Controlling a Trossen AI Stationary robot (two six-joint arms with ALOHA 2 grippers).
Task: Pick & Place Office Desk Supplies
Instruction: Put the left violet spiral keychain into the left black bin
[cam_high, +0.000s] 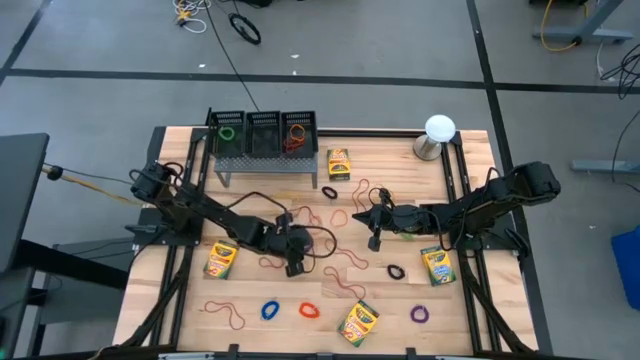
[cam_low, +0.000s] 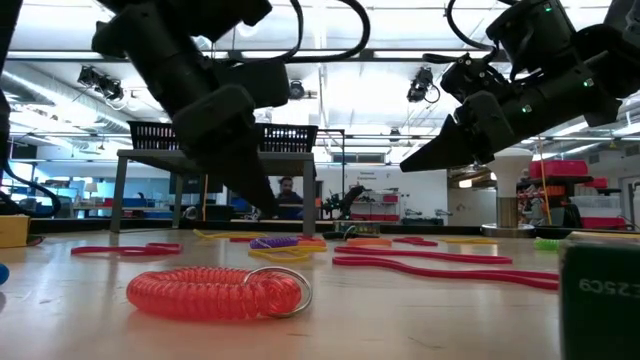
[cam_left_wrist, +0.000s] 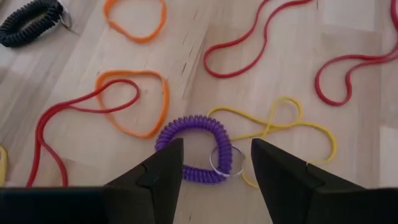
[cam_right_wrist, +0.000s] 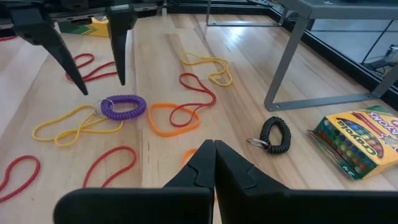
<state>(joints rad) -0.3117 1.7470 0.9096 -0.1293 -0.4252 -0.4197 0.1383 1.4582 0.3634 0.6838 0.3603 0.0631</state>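
A purple coil band (cam_left_wrist: 193, 146) with a metal ring (cam_left_wrist: 222, 160) lies flat on the wooden table, across a yellow rubber band (cam_left_wrist: 292, 127). My left gripper (cam_left_wrist: 214, 155) hangs open just over it, one finger on each side; the right wrist view shows its tips (cam_right_wrist: 102, 87) clear of the coil (cam_right_wrist: 123, 107). My right gripper (cam_right_wrist: 214, 149) is shut and empty above the table's middle right (cam_high: 375, 240). Red, orange and yellow rubber bands (cam_right_wrist: 180, 115) lie loose around. Several crayon boxes (cam_high: 220, 258) lie flat on the table.
Three black mesh baskets (cam_high: 263, 132) stand on a grey rack at the far edge, rubber bands inside. A white ball on a metal base (cam_high: 439, 128) sits far right. One black coil lies near the rack, another at the middle right; a blue (cam_high: 270, 310) and a red coil (cam_high: 308, 310) lie near the front.
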